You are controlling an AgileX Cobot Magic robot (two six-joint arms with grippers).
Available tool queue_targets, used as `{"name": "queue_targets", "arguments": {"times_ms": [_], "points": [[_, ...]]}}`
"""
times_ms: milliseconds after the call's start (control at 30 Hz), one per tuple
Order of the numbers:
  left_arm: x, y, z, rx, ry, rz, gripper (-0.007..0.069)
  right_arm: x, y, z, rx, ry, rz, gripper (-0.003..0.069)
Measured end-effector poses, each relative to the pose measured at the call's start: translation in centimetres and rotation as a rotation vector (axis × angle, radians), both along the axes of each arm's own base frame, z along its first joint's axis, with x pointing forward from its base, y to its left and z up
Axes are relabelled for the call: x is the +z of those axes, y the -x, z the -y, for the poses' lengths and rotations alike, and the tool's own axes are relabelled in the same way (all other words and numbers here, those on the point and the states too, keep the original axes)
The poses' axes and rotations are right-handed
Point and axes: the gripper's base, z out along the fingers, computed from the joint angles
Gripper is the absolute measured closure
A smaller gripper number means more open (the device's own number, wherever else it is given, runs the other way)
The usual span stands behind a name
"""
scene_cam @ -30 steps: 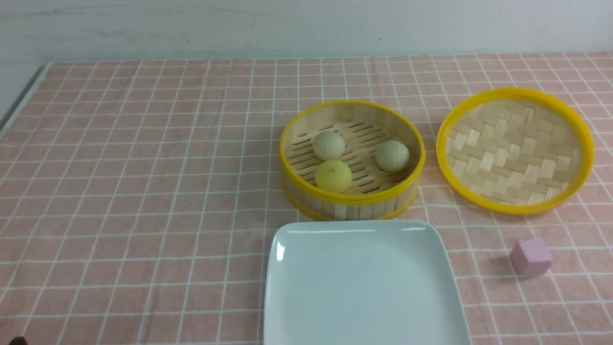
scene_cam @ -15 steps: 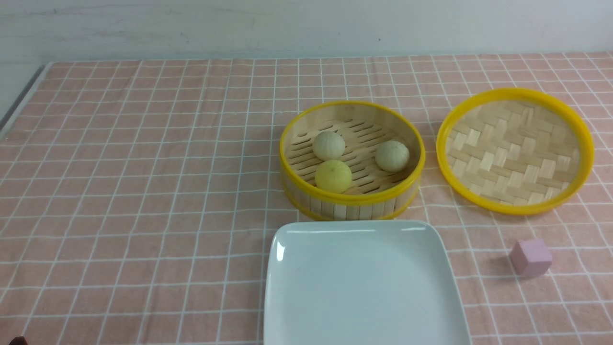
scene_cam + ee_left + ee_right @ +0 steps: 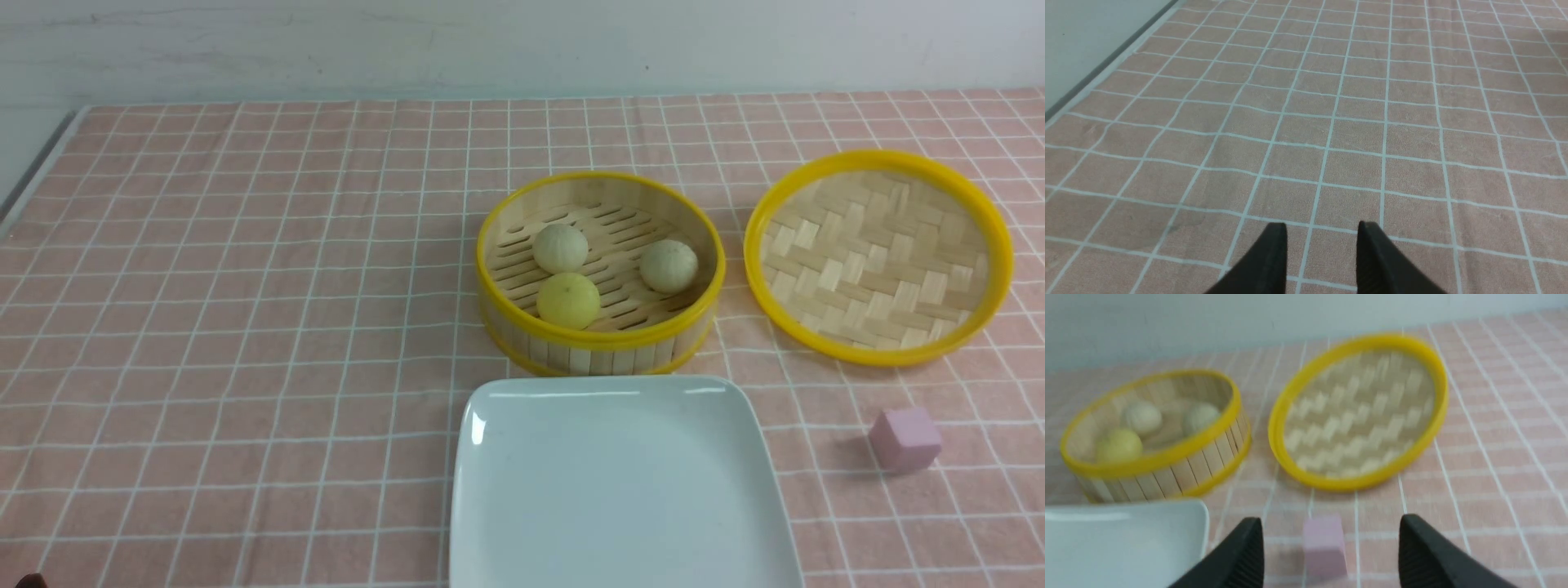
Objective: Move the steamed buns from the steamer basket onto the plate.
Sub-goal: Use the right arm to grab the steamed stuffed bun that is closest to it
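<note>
The steamer basket (image 3: 600, 343) stands at mid-table and holds three steamed buns: two pale ones (image 3: 560, 247) (image 3: 668, 265) and a yellow one (image 3: 568, 300). The white plate (image 3: 620, 482) lies just in front of it, with nothing on it. Neither arm shows in the front view. My left gripper (image 3: 1321, 228) is open and empty over bare checked cloth. My right gripper (image 3: 1331, 524) is open and empty, raised and short of the basket (image 3: 1163, 473), with the buns (image 3: 1118, 444) and a plate corner (image 3: 1126, 539) in its blurred view.
A shallow yellow-rimmed woven tray (image 3: 878, 257) lies right of the basket. A small pink cube (image 3: 904, 439) sits right of the plate, and in the right wrist view (image 3: 1324, 545) it lies between the open fingers. The table's left edge (image 3: 37, 175) runs along the far left.
Nothing has visibly moved in the front view.
</note>
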Motion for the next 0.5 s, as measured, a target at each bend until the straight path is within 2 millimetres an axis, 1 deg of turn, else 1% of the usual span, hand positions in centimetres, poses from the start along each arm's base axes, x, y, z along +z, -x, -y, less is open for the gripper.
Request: {"name": "queue_targets", "arguments": {"times_ms": [33, 100, 133, 200, 233, 333, 500], "points": [[0.0, 0.0, 0.0, 0.000, 0.000, 0.000, 0.0351, 2.1, 0.7, 0.0, 0.002, -0.004, 0.054, 0.0217], [0.0, 0.0, 0.0, 0.000, 0.000, 0.000, 0.0351, 4.3, 1.6, 0.1, 0.005, -0.006, 0.100, 0.0217], [0.0, 0.0, 0.0, 0.000, 0.000, 0.000, 0.0351, 4.8, 1.9, 0.1, 0.006, -0.007, 0.113, 0.0217], [0.0, 0.0, 0.0, 0.000, 0.000, 0.000, 0.0351, 7.1, 3.2, 0.2, 0.013, -0.006, 0.141, 0.0217], [0.0, 0.0, 0.0, 0.000, 0.000, 0.000, 0.0351, 7.7, 3.7, 0.2, 0.015, -0.006, 0.151, 0.0217], [0.0, 0.0, 0.0, 0.000, 0.000, 0.000, 0.0351, 8.7, 4.6, 0.2, 0.021, -0.007, 0.155, 0.0217], [0.0, 0.0, 0.0, 0.000, 0.000, 0.000, 0.0351, 8.8, 4.9, 0.1, 0.033, -0.019, 0.146, 0.0217]]}}
